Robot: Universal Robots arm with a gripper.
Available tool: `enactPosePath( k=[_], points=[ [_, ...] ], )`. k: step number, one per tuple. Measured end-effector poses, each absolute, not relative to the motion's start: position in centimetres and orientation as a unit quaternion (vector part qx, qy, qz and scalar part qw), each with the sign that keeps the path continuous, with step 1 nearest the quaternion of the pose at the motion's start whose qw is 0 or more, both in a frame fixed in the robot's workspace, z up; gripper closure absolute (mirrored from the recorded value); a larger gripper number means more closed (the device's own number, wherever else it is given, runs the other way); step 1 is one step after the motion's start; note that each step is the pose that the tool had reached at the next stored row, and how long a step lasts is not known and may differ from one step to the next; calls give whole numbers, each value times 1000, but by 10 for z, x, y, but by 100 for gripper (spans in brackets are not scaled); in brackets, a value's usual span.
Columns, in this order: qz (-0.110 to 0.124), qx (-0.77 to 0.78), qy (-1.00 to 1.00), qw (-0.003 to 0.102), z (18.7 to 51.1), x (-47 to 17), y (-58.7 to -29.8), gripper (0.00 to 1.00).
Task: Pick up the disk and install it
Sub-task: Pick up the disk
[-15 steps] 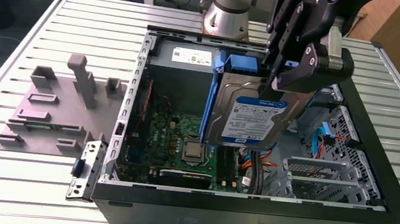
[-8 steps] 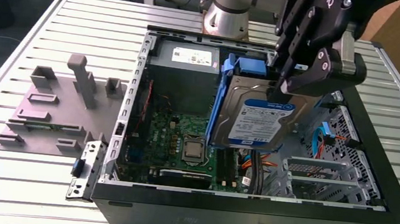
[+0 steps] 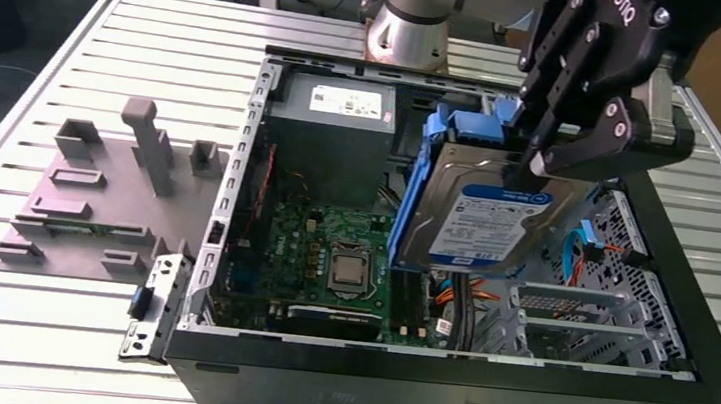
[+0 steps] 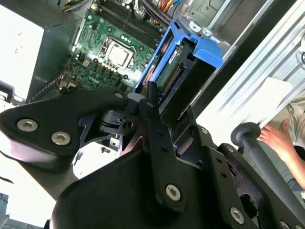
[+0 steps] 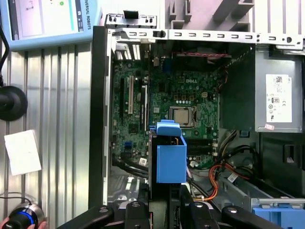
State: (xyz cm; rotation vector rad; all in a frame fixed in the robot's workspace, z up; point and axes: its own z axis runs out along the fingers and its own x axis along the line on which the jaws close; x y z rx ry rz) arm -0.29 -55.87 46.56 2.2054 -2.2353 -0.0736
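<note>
The disk [image 3: 483, 227], a silver hard drive with a white-and-blue label and blue side rails, hangs tilted above the open computer case [image 3: 450, 377], over its drive-bay side at the exterior view's right. My gripper [image 3: 534, 173] is shut on the disk's upper end. In the second wrist view the black fingers [image 4: 151, 102] clamp the disk [image 4: 183, 57], with the motherboard beyond. The first wrist view looks along the disk [image 5: 170, 160] edge-on, its blue handle leading, with my gripper [image 5: 167, 210] behind it.
A grey power-supply box [image 3: 333, 109] sits at the case's far end and the green motherboard [image 3: 328, 249] lies on its floor. Orange cables [image 5: 214, 183] run beside the metal drive cage [image 3: 591, 307]. A grey fixture [image 3: 107, 191] stands at the exterior view's left. A person's hand [image 4: 279, 133] rests nearby.
</note>
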Motion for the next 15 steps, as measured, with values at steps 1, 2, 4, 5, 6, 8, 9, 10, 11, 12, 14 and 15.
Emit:
enactPosePath(
  k=[1, 2, 4, 5, 6, 8, 9, 10, 11, 12, 14, 15],
  points=[
    [-23, 702, -712, 0, 465, -1, -559, 65],
    [-23, 702, -712, 0, 465, 1, -559, 65],
    [-24, 702, -712, 0, 465, 6, -559, 65],
    [-24, 702, -712, 1, 465, 8, -560, 65],
    [-24, 702, -712, 1, 465, 10, -560, 65],
    [-24, 702, -712, 1, 465, 13, -560, 65],
    [-24, 702, -712, 1, 465, 15, -561, 65],
    [-24, 702, -712, 1, 465, 16, -561, 65],
    [-24, 702, -712, 1, 465, 18, -561, 65],
    [-24, 702, -712, 1, 465, 19, -561, 65],
    [-24, 702, -712, 1, 465, 19, -561, 65],
    [-24, 702, -712, 1, 465, 19, -561, 65]
  ],
)
